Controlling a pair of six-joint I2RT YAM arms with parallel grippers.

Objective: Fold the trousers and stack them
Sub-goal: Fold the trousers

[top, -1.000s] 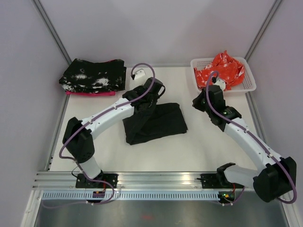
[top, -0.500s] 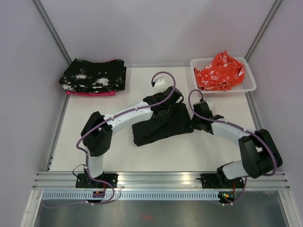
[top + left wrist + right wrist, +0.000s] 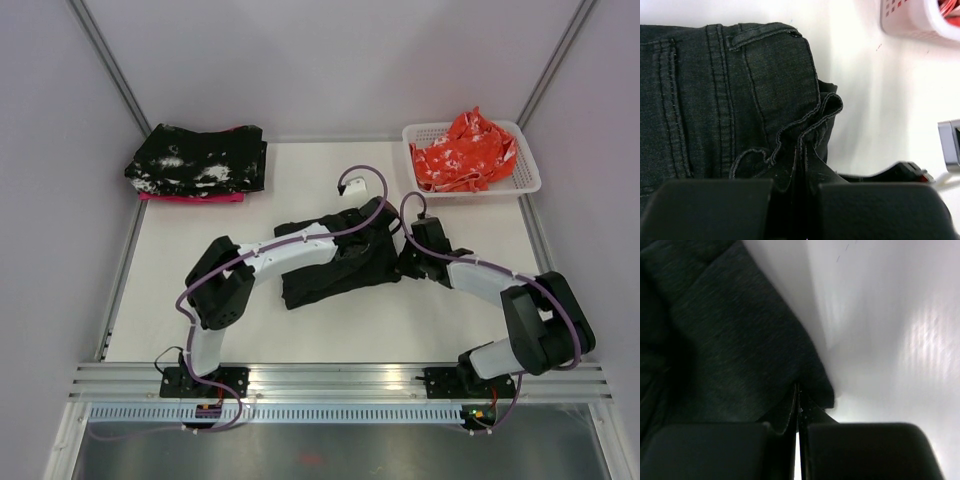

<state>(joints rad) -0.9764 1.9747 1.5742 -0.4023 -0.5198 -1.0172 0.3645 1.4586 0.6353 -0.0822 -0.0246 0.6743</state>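
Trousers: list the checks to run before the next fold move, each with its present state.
1. Pinch of left gripper on trousers: ok, cloth bunched between shut fingers.
2. Pinch of right gripper on trousers edge: ok, shut on it.
3. Trousers lying flat: not ok, rumpled at the left pinch.
4. Trousers apart from basket: ok.
5. Layers caught in each pinch: cannot tell.

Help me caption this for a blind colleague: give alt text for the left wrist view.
The left gripper, shut, pinches a bunched fold at the edge of the black trousers, whose stitched seams fill the left of the frame. To the right lies the white table, with a corner of a white basket at top right.
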